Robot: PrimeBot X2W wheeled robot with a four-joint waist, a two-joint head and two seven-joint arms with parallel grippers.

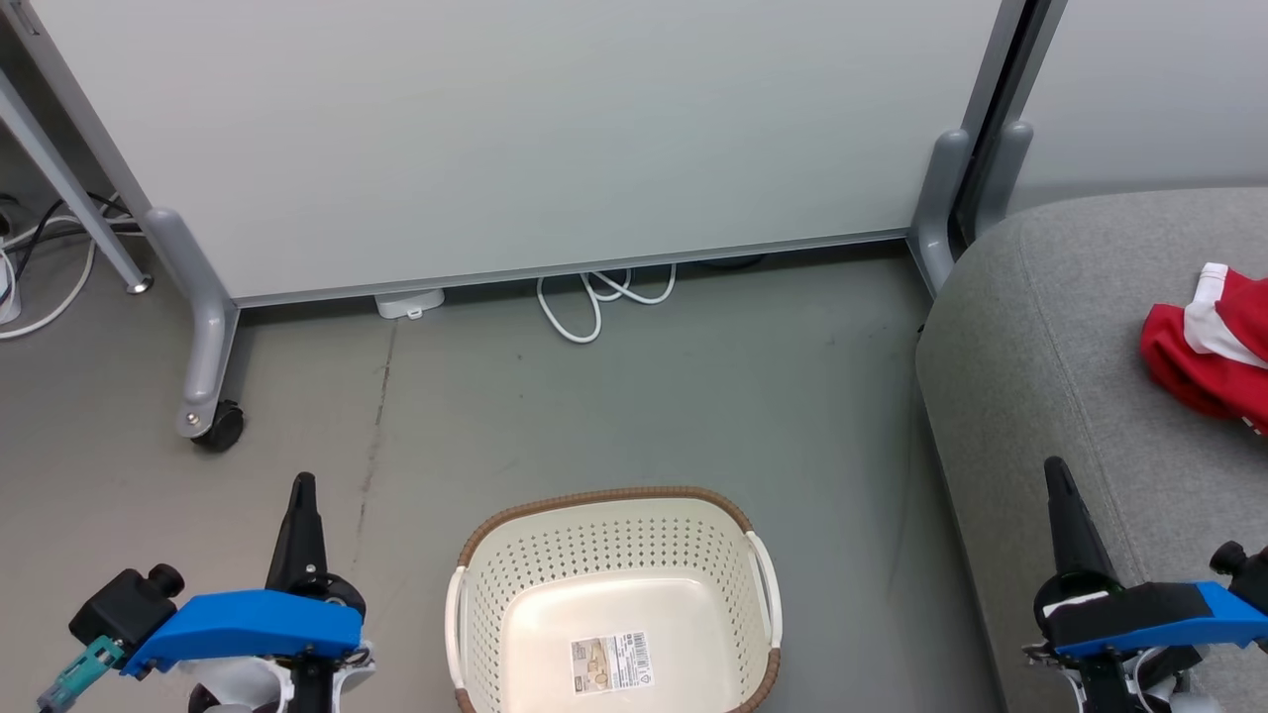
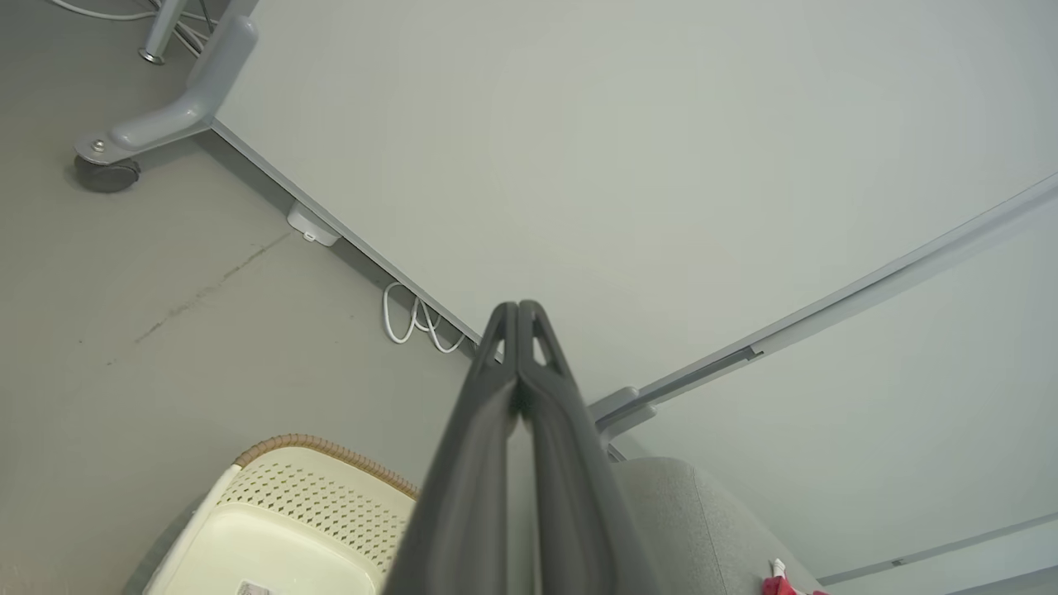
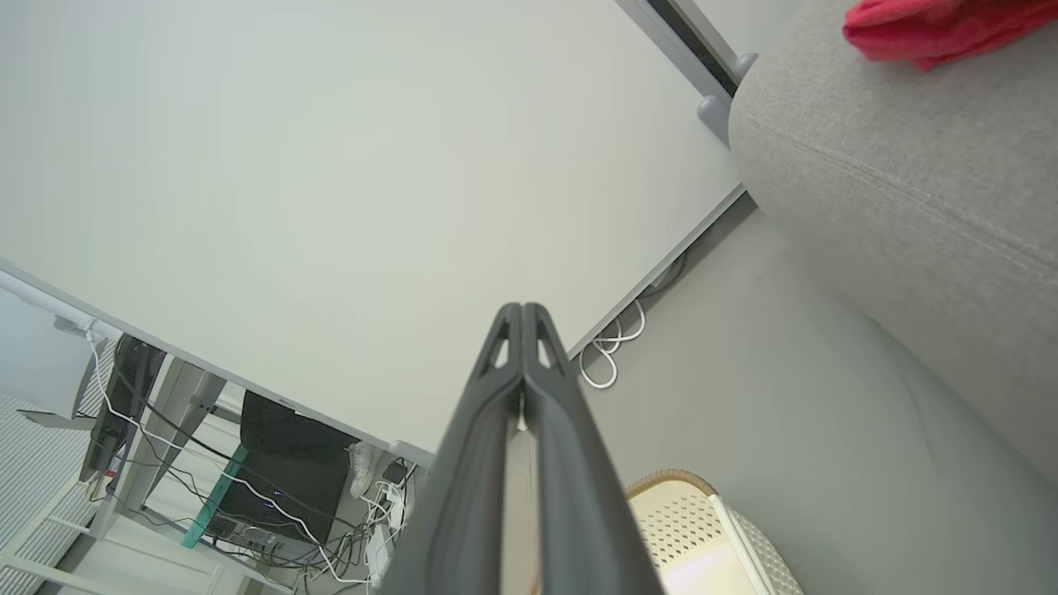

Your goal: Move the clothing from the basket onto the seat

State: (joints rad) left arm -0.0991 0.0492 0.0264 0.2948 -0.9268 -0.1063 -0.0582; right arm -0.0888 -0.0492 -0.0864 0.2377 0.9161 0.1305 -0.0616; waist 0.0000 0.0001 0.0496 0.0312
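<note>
**Red clothing on the seat, both end effectors pressed together**

Down at centre, the basket (image 1: 604, 495) sits on the grey floor (image 1: 693, 396), its label sticker (image 1: 611, 663) in plain sight on the bottom. Over to the right, the clothing (image 1: 1204, 356) lies bunched on the seat (image 1: 1040, 327), well apart from the basket. The left end effector (image 1: 302, 487) points up beside the basket, fingers together, nothing between them. The right end effector (image 1: 1056, 470) rises over the seat's near edge, fingers likewise together, gripping nothing.
</note>
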